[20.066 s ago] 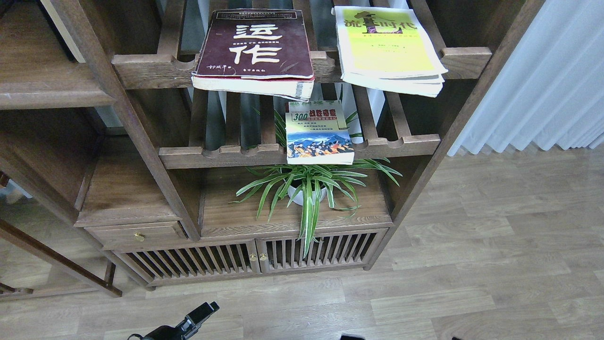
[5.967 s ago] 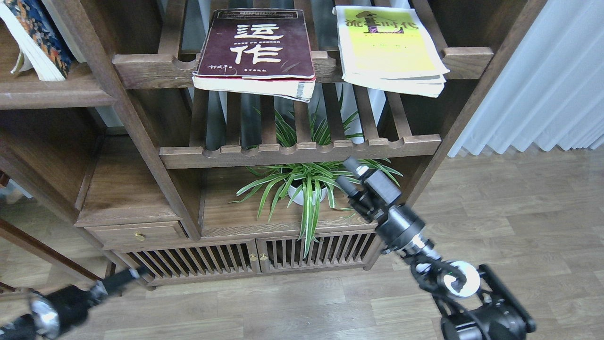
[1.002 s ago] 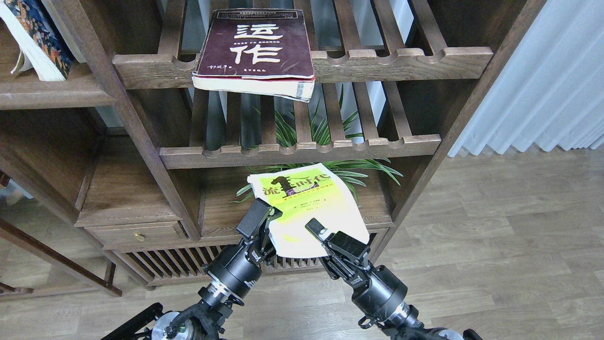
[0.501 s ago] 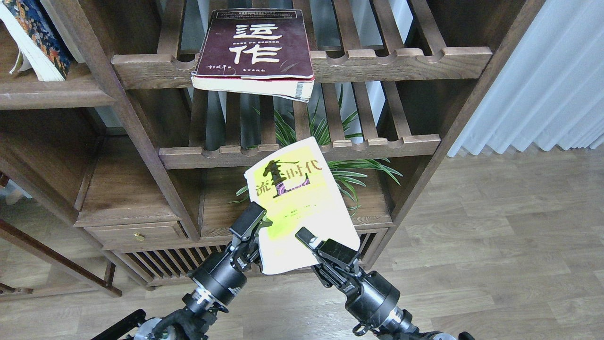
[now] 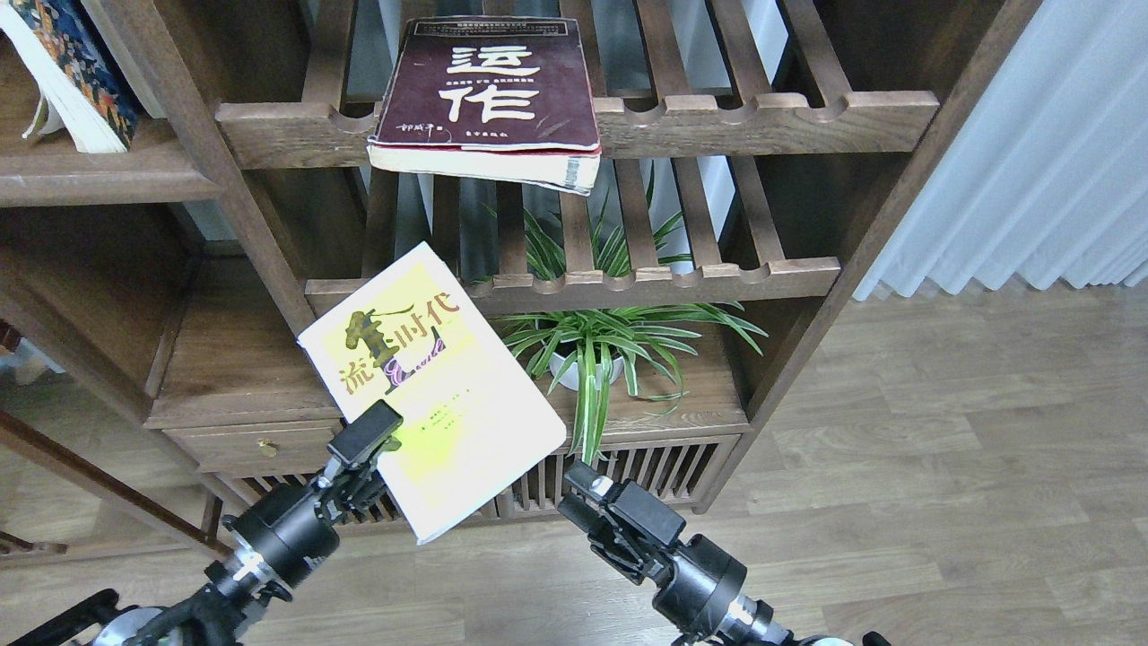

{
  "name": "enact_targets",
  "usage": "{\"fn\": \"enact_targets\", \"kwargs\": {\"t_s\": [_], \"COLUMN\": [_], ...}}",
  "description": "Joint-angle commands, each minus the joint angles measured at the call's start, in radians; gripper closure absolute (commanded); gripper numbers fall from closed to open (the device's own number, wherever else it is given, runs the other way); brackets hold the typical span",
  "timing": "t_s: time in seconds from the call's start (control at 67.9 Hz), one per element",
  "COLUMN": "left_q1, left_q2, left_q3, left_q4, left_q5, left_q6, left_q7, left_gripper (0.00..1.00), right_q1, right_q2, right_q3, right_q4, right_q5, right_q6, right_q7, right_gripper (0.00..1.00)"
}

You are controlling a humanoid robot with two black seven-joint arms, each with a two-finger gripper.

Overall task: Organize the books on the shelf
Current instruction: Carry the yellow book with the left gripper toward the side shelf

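My left gripper (image 5: 375,441) is shut on the lower left edge of the wide yellow-green book (image 5: 435,386) and holds it tilted in the air in front of the cabinet's left side. My right gripper (image 5: 578,495) is open and empty, just right of and below the book, apart from it. The thick maroon book (image 5: 489,90) lies flat on the upper slatted rack. A smaller book with a blue patterned cover (image 5: 72,76) leans on the solid dark-brown shelf (image 5: 108,179) at the top left; its "300" mark does not show.
A spider plant in a white pot (image 5: 583,354) stands on the cabinet top under the lower slatted rack (image 5: 574,292). A drawer with a brass knob (image 5: 265,444) is at the lower left. White curtains (image 5: 1031,152) hang at the right above a wooden floor.
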Motion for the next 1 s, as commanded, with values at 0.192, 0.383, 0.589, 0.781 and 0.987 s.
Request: {"fn": "enact_targets", "kwargs": {"t_s": [0.192, 0.383, 0.589, 0.781, 0.987], "left_q1": [0.111, 0.134, 0.134, 0.132, 0.132], "left_q2": [0.273, 0.448, 0.6, 0.692, 0.785], "left_q3": [-0.149, -0.258, -0.36, -0.452, -0.546], "left_q4": [-0.029, -0.054, -0.055, -0.051, -0.028], "left_q5": [0.004, 0.007, 0.007, 0.007, 0.005], "left_q6": [0.0, 0.0, 0.0, 0.0, 0.0], "left_q7": [0.081, 0.124, 0.17, 0.19, 0.19], "left_gripper": [0.99, 0.99, 0.99, 0.99, 0.99], "right_q1": [0.043, 0.061, 0.072, 0.073, 0.073], "right_q2": [0.0, 0.0, 0.0, 0.0, 0.0], "right_q3": [-0.023, -0.032, -0.031, -0.025, -0.021], "right_q4": [-0.054, -0.068, -0.071, -0.07, -0.071], "right_q5": [0.002, 0.003, 0.003, 0.005, 0.005], "right_q6": [0.0, 0.0, 0.0, 0.0, 0.0], "right_q7": [0.0, 0.0, 0.0, 0.0, 0.0], "right_gripper": [0.01, 0.01, 0.01, 0.01, 0.01]}}
